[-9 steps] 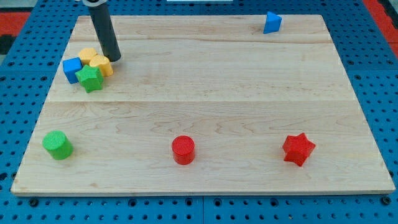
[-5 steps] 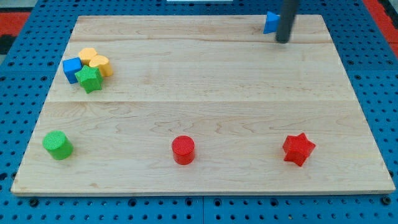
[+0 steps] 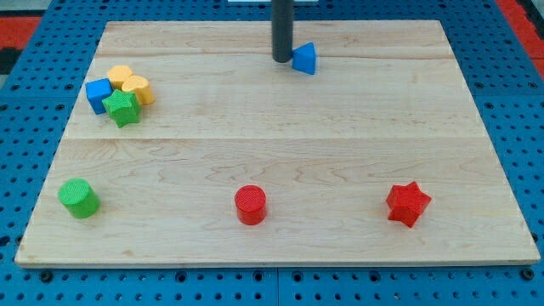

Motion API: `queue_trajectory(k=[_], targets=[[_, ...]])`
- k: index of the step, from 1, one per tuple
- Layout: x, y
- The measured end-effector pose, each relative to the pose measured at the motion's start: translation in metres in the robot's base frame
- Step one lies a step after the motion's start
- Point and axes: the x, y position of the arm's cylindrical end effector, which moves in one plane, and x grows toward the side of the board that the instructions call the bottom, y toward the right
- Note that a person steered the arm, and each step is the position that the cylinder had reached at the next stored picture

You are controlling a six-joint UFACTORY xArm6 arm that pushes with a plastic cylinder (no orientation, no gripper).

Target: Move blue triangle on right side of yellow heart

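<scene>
The blue triangle [image 3: 305,59] lies on the wooden board [image 3: 280,136] near the view's top, a little right of centre. My tip [image 3: 281,59] stands just left of it, close to or touching its left side. The yellow heart [image 3: 137,87] sits far off at the view's upper left, in a tight cluster with a second yellow block [image 3: 120,76], a blue cube [image 3: 99,93] and a green star [image 3: 123,108].
A green cylinder [image 3: 78,198] stands at the view's lower left. A red cylinder [image 3: 250,205] stands at the bottom centre. A red star [image 3: 408,204] lies at the lower right. A blue pegboard surrounds the board.
My rod went from the cluster at upper left to the top right, then came back left. The blue triangle has slid left and slightly down from the top right corner.
</scene>
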Motion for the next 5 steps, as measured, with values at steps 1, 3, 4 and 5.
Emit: queue_trajectory(k=[1, 3, 4, 5], targets=[[-0.018, 0.012], [-0.006, 0.090], [0.033, 0.077], [0.031, 0.051]])
